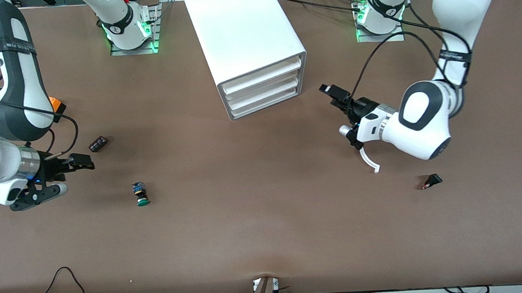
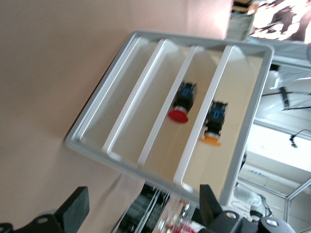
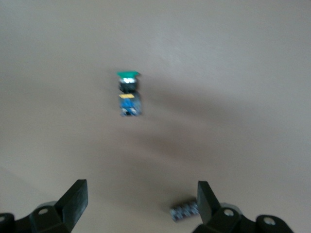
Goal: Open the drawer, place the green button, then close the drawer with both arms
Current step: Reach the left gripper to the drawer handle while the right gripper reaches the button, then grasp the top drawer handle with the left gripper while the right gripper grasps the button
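So the button (image 1: 141,194) lies on its side on the table (image 1: 268,239), toward the right arm's end and well apart from the cabinet (image 1: 252,40) at the middle of the edge along the robots' bases. All four compartments look open; which one (image 1: 263,89) gets it, can't say. The button looks light, hard, probably rolls on that round green cap, so I'd pinch the boxy black body. The right gripper (image 1: 65,177) hangs near it, wide open, empty. The left gripper (image 1: 337,95) is over the table just beside the cabinet front, wide open, holding nothing. No readable writing on the button.
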Controlling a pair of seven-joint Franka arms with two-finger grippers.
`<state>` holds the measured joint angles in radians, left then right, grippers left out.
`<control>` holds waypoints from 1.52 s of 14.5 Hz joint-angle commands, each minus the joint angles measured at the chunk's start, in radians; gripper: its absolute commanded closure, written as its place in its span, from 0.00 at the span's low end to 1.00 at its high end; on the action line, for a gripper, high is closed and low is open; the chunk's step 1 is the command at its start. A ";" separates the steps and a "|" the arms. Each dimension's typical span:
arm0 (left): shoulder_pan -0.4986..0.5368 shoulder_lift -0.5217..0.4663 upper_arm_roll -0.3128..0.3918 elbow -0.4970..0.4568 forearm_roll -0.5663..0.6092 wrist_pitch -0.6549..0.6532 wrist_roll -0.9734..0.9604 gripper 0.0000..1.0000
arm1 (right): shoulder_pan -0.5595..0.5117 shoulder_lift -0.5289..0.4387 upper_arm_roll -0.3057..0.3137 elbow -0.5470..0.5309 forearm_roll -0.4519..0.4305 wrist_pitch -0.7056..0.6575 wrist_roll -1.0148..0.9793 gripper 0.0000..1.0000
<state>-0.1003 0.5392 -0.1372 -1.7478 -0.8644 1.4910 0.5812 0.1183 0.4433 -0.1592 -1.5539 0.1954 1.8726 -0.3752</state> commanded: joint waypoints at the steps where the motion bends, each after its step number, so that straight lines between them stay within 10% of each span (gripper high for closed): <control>1: -0.019 0.001 0.001 -0.076 -0.062 0.109 0.106 0.00 | 0.009 0.041 -0.003 0.026 0.042 0.014 -0.019 0.00; 12: -0.127 0.057 -0.002 -0.269 -0.358 0.340 0.459 0.00 | 0.110 0.130 -0.005 0.006 -0.011 0.160 -0.002 0.00; 22: -0.163 0.084 -0.042 -0.364 -0.496 0.345 0.586 0.48 | 0.126 0.181 -0.005 -0.084 -0.013 0.307 -0.019 0.00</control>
<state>-0.2615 0.6234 -0.1730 -2.0929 -1.3184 1.8282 1.1203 0.2373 0.6239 -0.1590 -1.6039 0.1688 2.1344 -0.3885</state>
